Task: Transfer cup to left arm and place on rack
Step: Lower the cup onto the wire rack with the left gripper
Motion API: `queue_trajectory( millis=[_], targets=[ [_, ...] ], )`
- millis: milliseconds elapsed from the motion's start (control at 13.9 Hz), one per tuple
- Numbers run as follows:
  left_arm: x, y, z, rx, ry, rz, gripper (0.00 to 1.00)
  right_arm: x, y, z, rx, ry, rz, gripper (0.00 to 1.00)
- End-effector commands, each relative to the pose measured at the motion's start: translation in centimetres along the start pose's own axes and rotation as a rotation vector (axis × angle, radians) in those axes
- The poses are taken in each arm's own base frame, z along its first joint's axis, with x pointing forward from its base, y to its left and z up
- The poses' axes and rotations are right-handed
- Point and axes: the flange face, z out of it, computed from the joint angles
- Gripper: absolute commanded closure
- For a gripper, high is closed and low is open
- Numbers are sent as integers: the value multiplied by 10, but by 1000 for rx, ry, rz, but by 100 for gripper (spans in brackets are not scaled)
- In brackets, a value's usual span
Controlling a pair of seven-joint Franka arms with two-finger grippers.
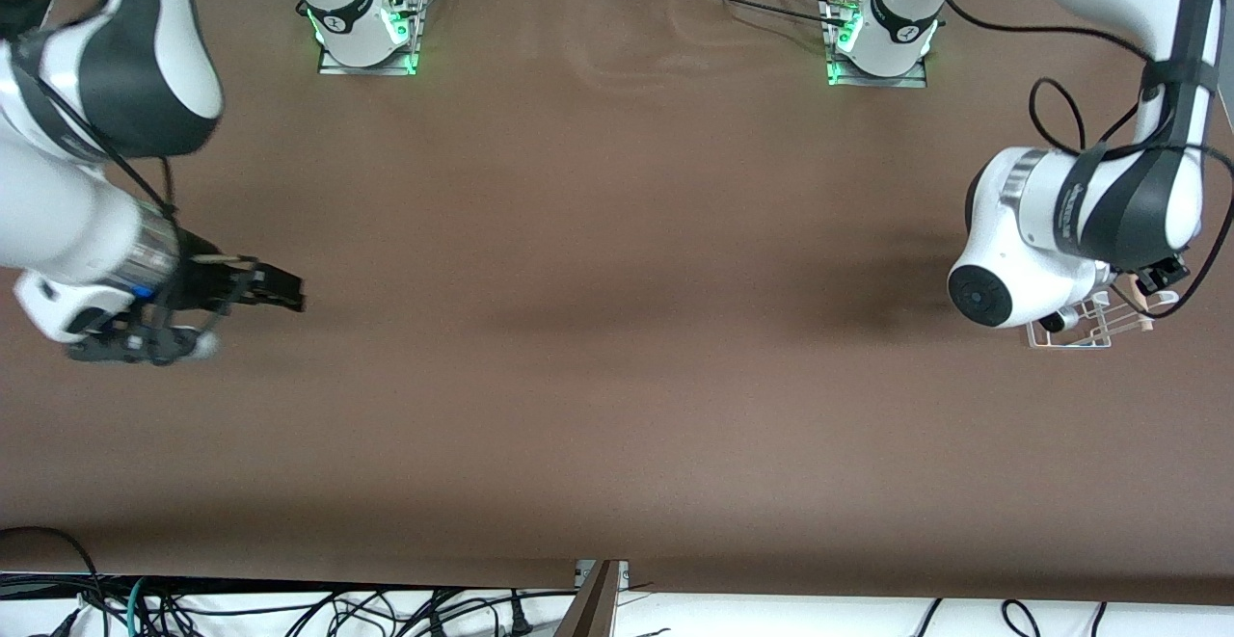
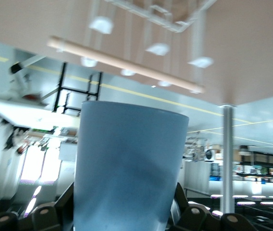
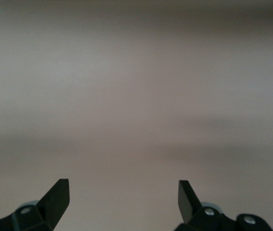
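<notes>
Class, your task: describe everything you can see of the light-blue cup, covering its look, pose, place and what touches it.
The cup is a light-blue, matte, plastic-looking tumbler with no handle and gently tapered walls. In the left wrist view it fills the foreground, clamped in the left gripper, with the rack and its pale wooden dowel just ahead. Its inside cannot be seen. In the front view the left arm hides it, over the rack at the left arm's end of the table.
</notes>
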Motion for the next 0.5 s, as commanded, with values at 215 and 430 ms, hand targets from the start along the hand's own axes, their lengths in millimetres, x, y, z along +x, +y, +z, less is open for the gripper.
queue_trajectory(
  millis=[215, 430],
  targets=[
    [33, 37, 21, 312, -80, -69, 100, -48, 32, -27, -127, -23, -1, 0],
    [45, 34, 42, 379, -66, -66, 99, -64, 43, -27, -135, -68, 8, 0]
  ],
)
